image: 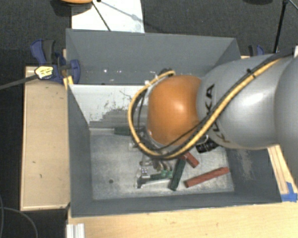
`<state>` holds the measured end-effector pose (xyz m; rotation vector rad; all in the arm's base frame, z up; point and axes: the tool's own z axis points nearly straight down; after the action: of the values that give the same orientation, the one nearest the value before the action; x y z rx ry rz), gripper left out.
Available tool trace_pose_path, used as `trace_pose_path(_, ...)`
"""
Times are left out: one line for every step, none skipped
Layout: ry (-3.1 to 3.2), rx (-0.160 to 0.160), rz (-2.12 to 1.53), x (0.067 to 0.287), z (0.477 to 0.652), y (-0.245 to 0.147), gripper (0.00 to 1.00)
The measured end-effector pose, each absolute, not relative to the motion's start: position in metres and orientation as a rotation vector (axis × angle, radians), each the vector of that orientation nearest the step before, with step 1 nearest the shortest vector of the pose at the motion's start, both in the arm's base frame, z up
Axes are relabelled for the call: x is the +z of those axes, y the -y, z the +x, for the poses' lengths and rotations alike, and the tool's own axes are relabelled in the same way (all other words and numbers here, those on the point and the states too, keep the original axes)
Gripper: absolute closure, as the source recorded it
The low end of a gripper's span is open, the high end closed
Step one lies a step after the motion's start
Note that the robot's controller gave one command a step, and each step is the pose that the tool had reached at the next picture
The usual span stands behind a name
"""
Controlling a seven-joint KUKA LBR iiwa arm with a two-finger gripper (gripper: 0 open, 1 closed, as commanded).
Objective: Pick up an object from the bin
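Observation:
My gripper [150, 169] is low in the bin's middle, near the front wall, mostly covered by the arm's orange dome. A dark green marker [176, 175] lies slanted just to its right, touching or nearly touching it. A red-brown stick [206, 177] lies flat further right on the floor. A shorter red piece [191, 159] pokes out from under the arm above that stick. A thin grey-and-green piece [154, 181] lies directly beneath the gripper, by the front wall.
A dark green rod [122, 131] lies against the back wall to the left of the dome. The left part of the bin floor is bare metal. The arm and its cables cover the bin's right and middle.

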<state>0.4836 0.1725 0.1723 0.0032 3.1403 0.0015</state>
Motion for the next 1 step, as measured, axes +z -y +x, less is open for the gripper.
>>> trace_pose_path(-3.132,0.002,-0.187,0.1153,0.4833,-0.1335,0.0)
